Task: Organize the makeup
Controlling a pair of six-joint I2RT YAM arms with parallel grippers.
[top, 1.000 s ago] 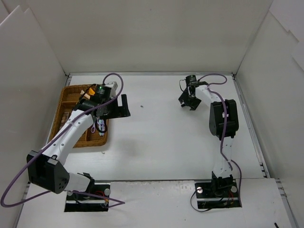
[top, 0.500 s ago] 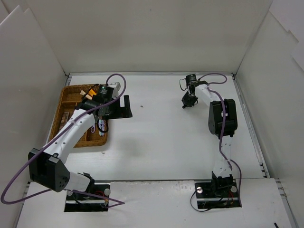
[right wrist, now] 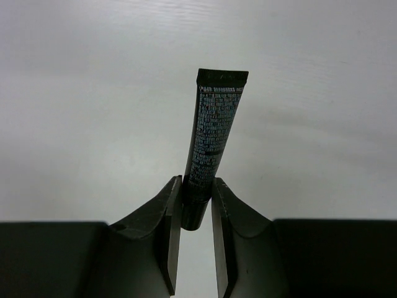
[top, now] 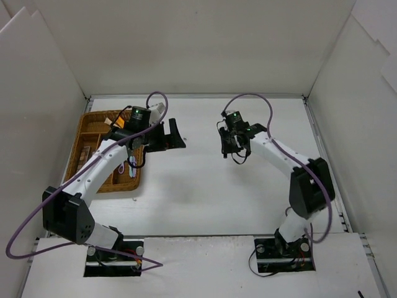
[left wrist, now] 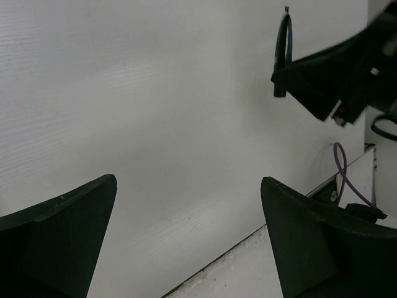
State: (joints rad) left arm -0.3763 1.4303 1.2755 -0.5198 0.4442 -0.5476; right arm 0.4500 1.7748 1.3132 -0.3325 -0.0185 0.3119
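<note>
My right gripper [right wrist: 196,186] is shut on the cap end of a slim black makeup tube [right wrist: 214,133] with fine printed text, which sticks out ahead of the fingers above the white table. In the top view this gripper [top: 232,149] hangs over the table's middle back. My left gripper [top: 172,136] is open and empty, just right of the wicker tray [top: 84,133]; in its own view the jaws [left wrist: 188,183] stand wide apart over bare table. The tube also shows there at the upper right [left wrist: 284,53]. Makeup in the tray is mostly hidden by the left arm; an orange item [top: 118,121] shows.
The brown wicker divided tray lies at the table's left side, near the left wall. White walls enclose the table on three sides. A purple cable [top: 248,98] loops over each arm.
The right gripper closed, and the right arm swung left from the back right toward the table's middle with the tube. The left gripper moved a little to the right, away from the tray.
</note>
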